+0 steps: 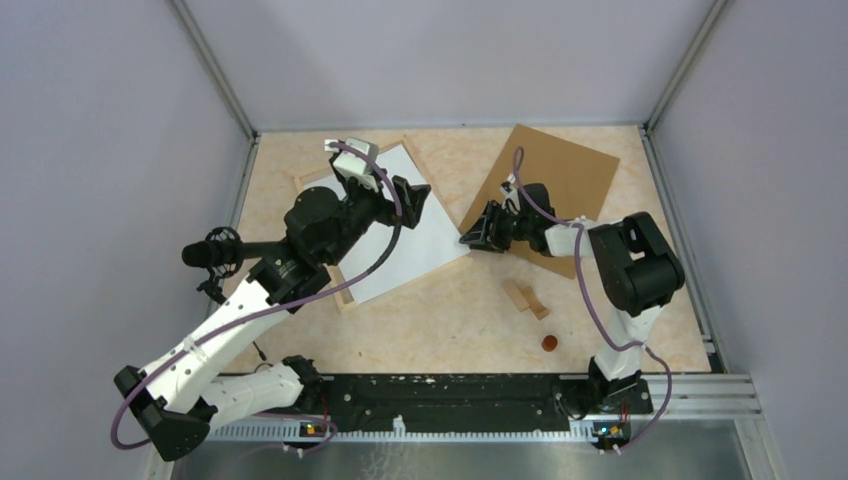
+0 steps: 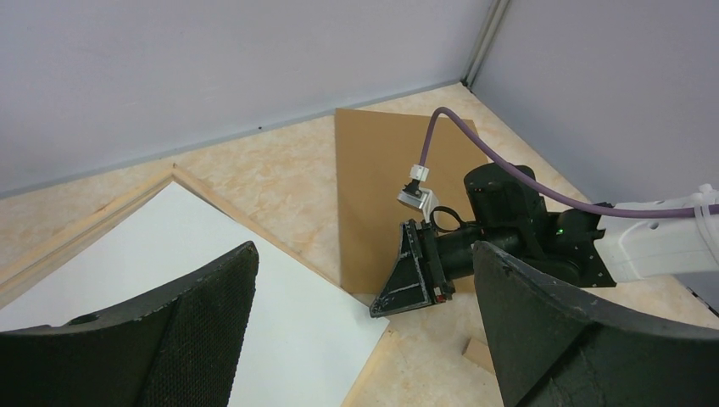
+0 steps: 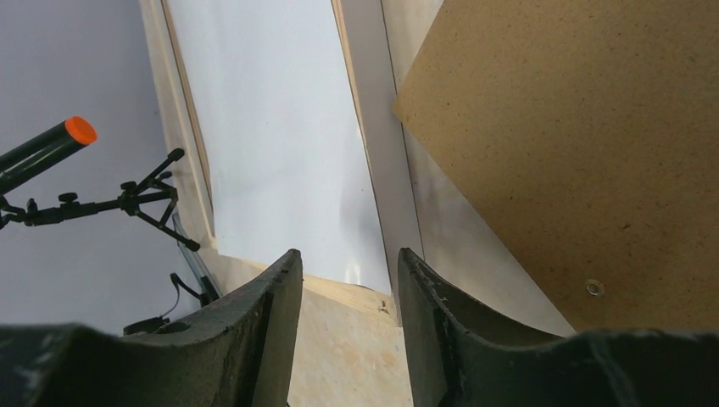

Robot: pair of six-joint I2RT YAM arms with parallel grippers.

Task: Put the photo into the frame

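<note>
The frame [image 1: 312,178] of pale wooden slats lies at the left of the table, and a white sheet [image 1: 412,240] lies over it. A plain brown board lies flat at the back right. My left gripper [image 1: 410,195] hovers wide open over the white sheet [image 2: 280,322] and holds nothing. My right gripper [image 1: 470,238] is low at the frame's right corner. Its jaws stand partly apart, with a corner of the frame and bare table showing between them [image 3: 349,254]. The frame's slat [image 3: 182,127] and the brown board [image 3: 576,127] show beyond its fingers.
Small wooden blocks [image 1: 522,296] lie on the table in front of the right arm, with a small brown disc [image 1: 549,343] nearer the base rail. A black rod on a stand [image 1: 212,252] sits at the left edge. Grey walls close the back and sides.
</note>
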